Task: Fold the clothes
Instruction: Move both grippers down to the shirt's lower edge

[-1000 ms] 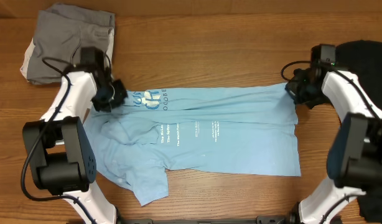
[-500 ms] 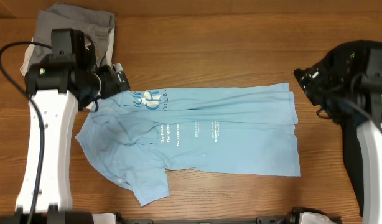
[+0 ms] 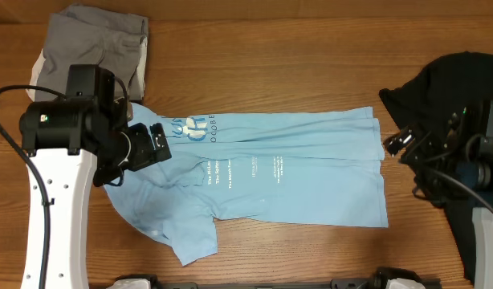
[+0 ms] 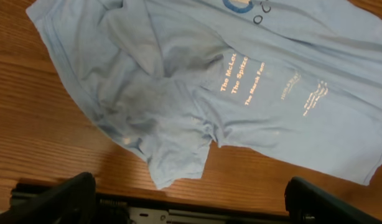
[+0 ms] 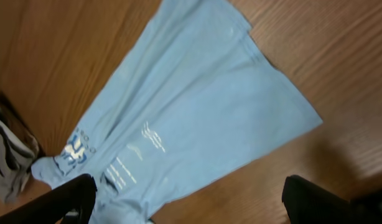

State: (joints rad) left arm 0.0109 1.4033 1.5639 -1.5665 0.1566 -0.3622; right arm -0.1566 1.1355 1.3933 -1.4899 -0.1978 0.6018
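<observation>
The clothes lie on the wooden table. A light blue T-shirt (image 3: 270,172) with white lettering is spread across the middle, one sleeve (image 3: 190,237) sticking out at the front left. A black T-shirt (image 3: 459,88) is heaped at the right. My left gripper (image 3: 158,144) hangs open above the blue shirt's left part, holding nothing. My right gripper (image 3: 397,144) hangs open over the shirt's right edge, also with nothing in it. In the left wrist view the shirt (image 4: 241,81) lies flat below the open left gripper (image 4: 191,208). The right wrist view shows the shirt's hem end (image 5: 203,106) beyond the open right gripper (image 5: 197,208).
A grey folded garment (image 3: 90,48) lies at the back left corner, seen also as a striped grey edge (image 5: 7,155) in the right wrist view. Bare wood (image 3: 270,56) runs along the back of the table. The table's front edge (image 4: 178,202) is in front of the left gripper.
Both grippers have opened and let go of the blue shirt's back edge. Both arms have risen and drawn toward the front. The shirt stays flat.
</observation>
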